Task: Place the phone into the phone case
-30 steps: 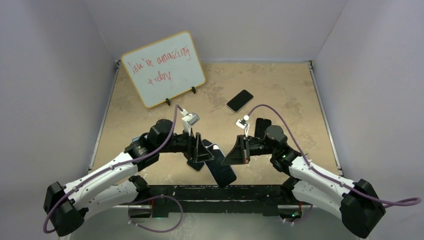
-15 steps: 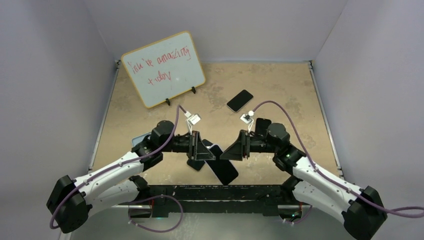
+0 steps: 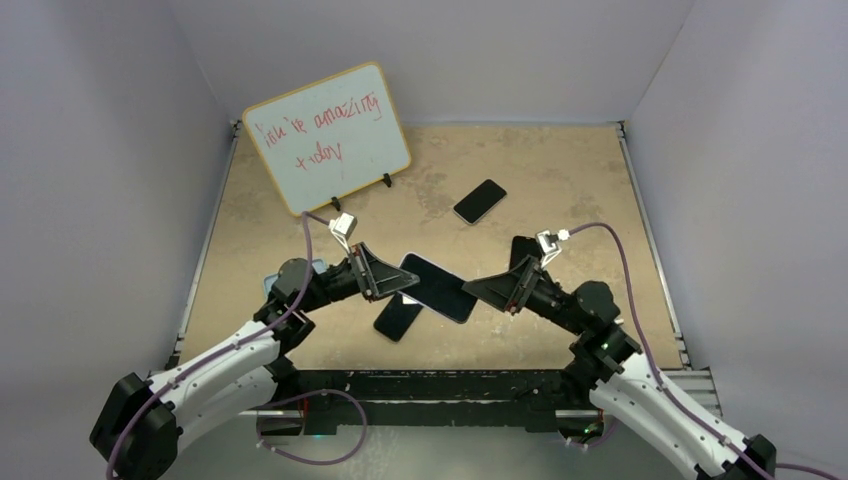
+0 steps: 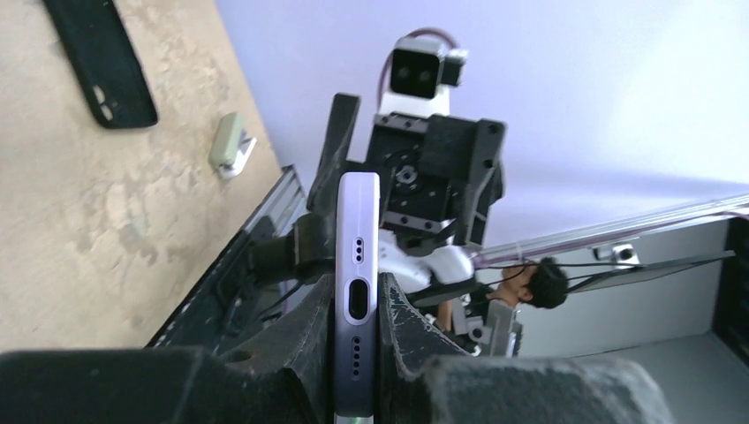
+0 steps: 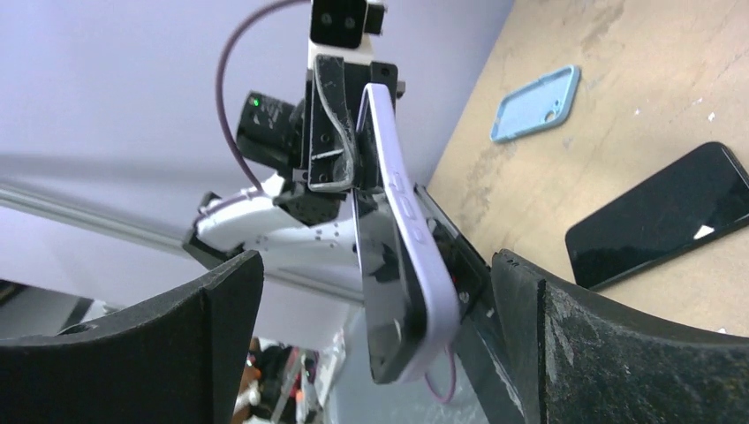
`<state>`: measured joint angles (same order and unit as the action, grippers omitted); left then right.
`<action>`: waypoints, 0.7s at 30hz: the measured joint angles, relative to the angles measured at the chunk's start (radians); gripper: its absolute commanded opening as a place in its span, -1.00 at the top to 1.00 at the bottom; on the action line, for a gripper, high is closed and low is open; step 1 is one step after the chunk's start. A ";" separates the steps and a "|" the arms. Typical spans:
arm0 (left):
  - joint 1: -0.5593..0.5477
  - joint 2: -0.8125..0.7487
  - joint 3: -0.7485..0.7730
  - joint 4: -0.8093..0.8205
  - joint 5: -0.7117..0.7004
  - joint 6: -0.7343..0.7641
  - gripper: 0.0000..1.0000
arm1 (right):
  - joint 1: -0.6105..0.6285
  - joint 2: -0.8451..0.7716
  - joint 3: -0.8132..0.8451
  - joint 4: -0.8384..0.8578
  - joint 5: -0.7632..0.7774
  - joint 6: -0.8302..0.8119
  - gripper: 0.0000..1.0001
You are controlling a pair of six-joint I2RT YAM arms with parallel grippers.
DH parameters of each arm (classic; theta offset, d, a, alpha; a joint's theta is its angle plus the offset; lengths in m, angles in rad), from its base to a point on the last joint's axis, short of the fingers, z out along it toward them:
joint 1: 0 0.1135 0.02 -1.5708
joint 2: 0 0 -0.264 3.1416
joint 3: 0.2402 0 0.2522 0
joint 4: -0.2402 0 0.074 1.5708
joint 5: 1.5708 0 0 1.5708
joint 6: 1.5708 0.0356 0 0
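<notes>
The blue phone case [image 5: 536, 103] lay empty by the left edge. The left gripper [image 4: 356, 309] pinched the lavender phone [image 4: 359, 212]; the right gripper [image 5: 375, 261] gaped.

White arm links [image 3: 225, 355] with black joints [image 3: 128, 420], trailing purple cables [image 3: 304, 250], and matte black wedge-shaped fingers [image 5: 609, 353].

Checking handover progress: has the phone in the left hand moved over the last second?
Yes. In the top view the lilac phone, clamped in the left hand, has swung away from the table's near rail, toward the whiteboard.
</notes>
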<state>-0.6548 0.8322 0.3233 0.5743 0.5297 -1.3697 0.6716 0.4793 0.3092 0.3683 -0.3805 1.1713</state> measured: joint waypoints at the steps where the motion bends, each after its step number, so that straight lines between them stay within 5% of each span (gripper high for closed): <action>1: 0.000 -0.003 -0.004 0.021 -0.009 -0.014 1.00 | 0.000 -0.026 -0.012 0.000 0.017 0.014 -0.98; 11: 0.000 -0.008 -0.051 0.153 -0.055 -0.109 1.00 | 0.000 -0.027 -0.090 0.102 0.036 0.116 -0.60; 17: 0.000 -0.008 -0.087 0.201 -0.075 -0.133 0.99 | 0.000 0.073 -0.095 0.269 -0.018 0.163 0.05; 21: 0.000 -0.008 -0.098 0.214 -0.084 -0.146 0.64 | 0.000 0.093 -0.105 0.351 -0.032 0.201 0.76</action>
<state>-0.6548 0.8246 0.2249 0.7887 0.4454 -1.5158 0.6712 0.5728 0.2047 0.7189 -0.4129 1.3724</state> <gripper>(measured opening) 0.160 0.372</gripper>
